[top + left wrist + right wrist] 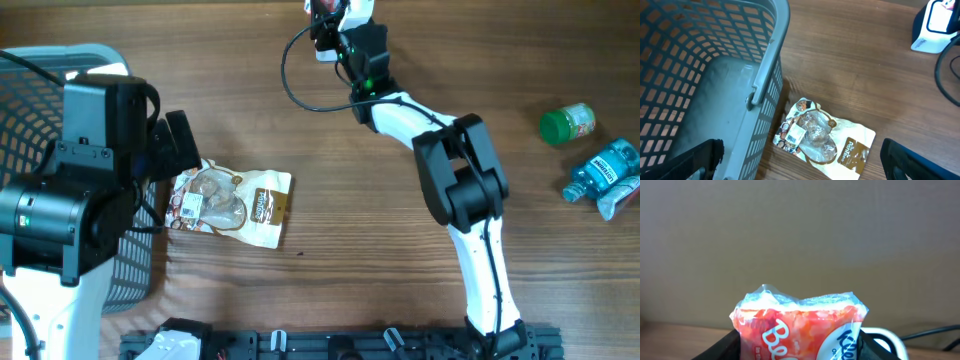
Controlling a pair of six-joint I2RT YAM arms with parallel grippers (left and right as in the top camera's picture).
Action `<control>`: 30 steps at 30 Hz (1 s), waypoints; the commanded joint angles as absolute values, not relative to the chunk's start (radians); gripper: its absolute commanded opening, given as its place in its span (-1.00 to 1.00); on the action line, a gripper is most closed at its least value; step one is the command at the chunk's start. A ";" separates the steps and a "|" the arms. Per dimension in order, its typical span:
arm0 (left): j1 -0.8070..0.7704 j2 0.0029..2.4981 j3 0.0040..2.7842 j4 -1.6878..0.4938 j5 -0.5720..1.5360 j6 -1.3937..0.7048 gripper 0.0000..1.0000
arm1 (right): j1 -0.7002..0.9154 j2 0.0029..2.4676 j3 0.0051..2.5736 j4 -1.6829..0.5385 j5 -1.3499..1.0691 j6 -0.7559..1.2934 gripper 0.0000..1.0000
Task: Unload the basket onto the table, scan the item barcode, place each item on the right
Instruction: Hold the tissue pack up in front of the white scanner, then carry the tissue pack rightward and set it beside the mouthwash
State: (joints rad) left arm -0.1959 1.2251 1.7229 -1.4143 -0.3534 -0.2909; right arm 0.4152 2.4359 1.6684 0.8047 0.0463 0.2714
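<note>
My right fingers are clamped half-open on the orange packet; my left fingers gape wide, holding nothing, above the brown pouch lying beside the grey basket.

I seem to work at a mock shop checkout. A grey shopping basket stands on my wood-grain surface. Packaged groceries lie around: a brown snack pouch, a green-lidded jar and a blue packet. A white barcode scanner sits at the far edge, and behind it is a plain beige wall.
</note>
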 commanded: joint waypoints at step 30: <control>-0.193 1.225 1.721 -1.415 -0.352 -0.297 1.00 | 0.408 2.578 1.832 0.692 0.117 0.101 0.06</control>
